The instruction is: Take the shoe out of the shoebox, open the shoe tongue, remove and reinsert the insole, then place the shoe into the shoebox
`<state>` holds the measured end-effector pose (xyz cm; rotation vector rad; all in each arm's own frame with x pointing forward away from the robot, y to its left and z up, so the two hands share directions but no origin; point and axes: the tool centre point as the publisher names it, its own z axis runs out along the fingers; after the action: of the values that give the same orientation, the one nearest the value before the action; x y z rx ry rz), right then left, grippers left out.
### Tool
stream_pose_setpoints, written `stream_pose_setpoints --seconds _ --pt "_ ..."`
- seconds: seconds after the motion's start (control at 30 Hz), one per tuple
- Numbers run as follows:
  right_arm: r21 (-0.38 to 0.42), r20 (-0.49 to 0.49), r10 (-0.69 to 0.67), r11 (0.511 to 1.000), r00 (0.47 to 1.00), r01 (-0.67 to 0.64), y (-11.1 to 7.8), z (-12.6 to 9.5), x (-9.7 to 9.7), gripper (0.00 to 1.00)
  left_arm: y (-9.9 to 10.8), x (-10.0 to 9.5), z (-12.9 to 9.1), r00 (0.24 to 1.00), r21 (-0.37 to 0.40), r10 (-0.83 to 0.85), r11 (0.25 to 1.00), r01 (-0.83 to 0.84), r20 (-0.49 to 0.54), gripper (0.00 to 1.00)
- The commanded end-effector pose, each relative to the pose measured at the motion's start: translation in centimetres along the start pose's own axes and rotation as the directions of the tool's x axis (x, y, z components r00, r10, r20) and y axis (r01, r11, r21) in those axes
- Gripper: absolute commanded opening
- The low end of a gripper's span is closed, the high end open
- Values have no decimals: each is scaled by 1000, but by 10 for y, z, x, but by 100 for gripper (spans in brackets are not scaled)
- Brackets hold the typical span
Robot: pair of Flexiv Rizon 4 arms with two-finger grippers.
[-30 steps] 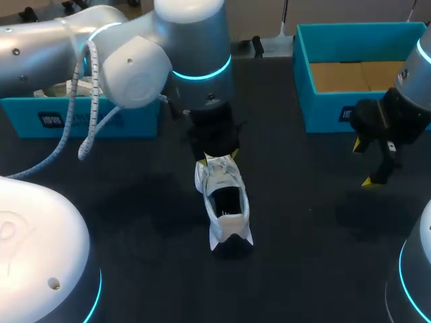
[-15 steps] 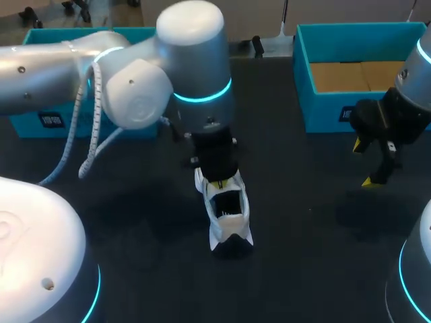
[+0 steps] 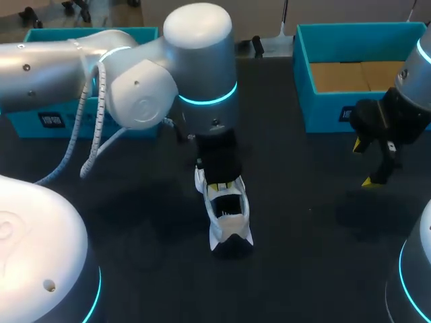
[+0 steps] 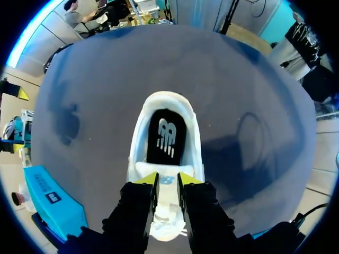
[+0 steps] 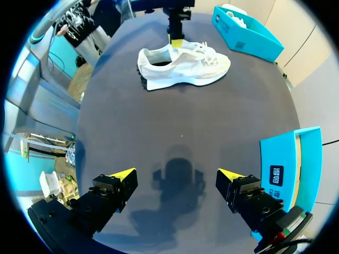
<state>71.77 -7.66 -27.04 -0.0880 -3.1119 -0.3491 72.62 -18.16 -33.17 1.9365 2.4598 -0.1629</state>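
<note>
Nearest to us, in the middle of the dark table (image 3: 310, 256), the white shoe (image 3: 227, 219) stands upright on its sole. Its heel points toward us and its toe points away. From the left wrist we look down into the shoe's opening, where the dark insole (image 4: 166, 138) lies flat inside.

Just beyond the opening, our left gripper (image 4: 167, 180) comes down onto the shoe from above. Its two yellow-tipped fingers (image 4: 147, 178) are drawn close together, with the white tongue (image 4: 167, 200) pinched between them from both sides. The right wrist view, which sees the shoe side-on, shows the same grip at the top of the shoe just ahead of the collar. The toe lies under the gripper body and does not show from the head camera. The left arm (image 3: 135, 87) reaches in from the far left, and its last joint stands over the toe end.

Off to the right, well apart from the shoe, our right gripper (image 5: 176, 174) hangs above bare table. Its fingers are spread wide with nothing between them. Its shadow lies on the table ahead of it.

At the far right stands the right shoebox (image 3: 330, 111), blue with a brown floor, just beyond the right gripper. At the far left stands the left shoebox (image 3: 40, 121), also blue and partly hidden behind the left arm. The right wrist view shows something white inside it.
</note>
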Motion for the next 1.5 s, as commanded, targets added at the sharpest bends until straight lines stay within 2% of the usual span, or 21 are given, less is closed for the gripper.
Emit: stream_pose_setpoints --seconds 0.03,0.1,0.23,0.3,0.33,0.37,0.47,0.5,0.53,0.57,0.9,1.0,1.03,1.07,1.1,1.13,1.17,1.4,1.5 --pt "1 1 1 1000 1000 -1 0 0 1 100 1 -9 18 1000 14 -8 1000 8 -12 25" --pt "1 1 1 1000 1000 -1 0 0 1 100 1 -5 14 1000 29 -21 999 20 20 31" --pt "1 1 1 1000 1000 -1 0 0 1 100 -2 2 -13 997 33 -21 999 19 81 39" --pt "1 1 1 1000 1000 -1 0 0 1 100 -6 4 -26 996 10 -31 999 30 78 50" --pt "1 1 1 1000 1000 -1 0 0 1 100 -10 6 -35 996 10 -48 999 48 70 83" --pt "1 1 1 1000 1000 -1 0 0 1 100 -12 7 -40 995 -4 -74 997 74 65 100" --pt "1 1 1 1000 1000 -1 0 0 1 100 -19 12 -54 977 27 -208 978 207 44 100" --pt "1 1 1 1000 1000 -1 0 0 1 100 -21 15 -58 956 69 -292 954 290 19 100" --pt "1 1 1 1000 1000 -1 0 0 1 100 -25 18 -62 954 94 -300 950 298 1 100" --pt "1 1 1 1000 1000 -1 0 0 1 100 -34 21 -70 960 -15 -278 961 278 -37 100" --pt "1 1 1 1000 1000 -1 0 0 1 100 -34 21 -70 960 -15 -278 961 278 -37 100" --pt "1 1 1 1000 1000 -1 0 0 1 100 -46 24 -66 916 41 -402 915 402 -12 100" --pt "1 1 1 1000 1000 -1 0 0 1 100 -50 25 -65 885 95 -465 879 466 -36 100" --pt "1 1 1 1000 1000 -1 0 0 1 100 -54 25 -65 825 137 -562 814 564 -54 100" --pt "1 1 1 1000 1000 -1 0 0 1 100 -57 24 -64 703 130 -701 691 711 -120 100" --pt "1 1 1 1000 1000 -1 0 0 1 100 -59 23 -62 545 49 -827 543 838 -137 100" --pt "1 1 1 1000 1000 -1 0 0 1 100 -66 24 -64 469 -96 -882 471 877 -41 100" --pt "1 1 1 1000 1000 -1 0 0 1 100 -66 24 -64 469 -96 -882 471 877 -41 100" --pt "1 1 1 1000 1000 -1 0 0 1 100 -71 23 -56 302 -72 -951 306 949 -62 100"
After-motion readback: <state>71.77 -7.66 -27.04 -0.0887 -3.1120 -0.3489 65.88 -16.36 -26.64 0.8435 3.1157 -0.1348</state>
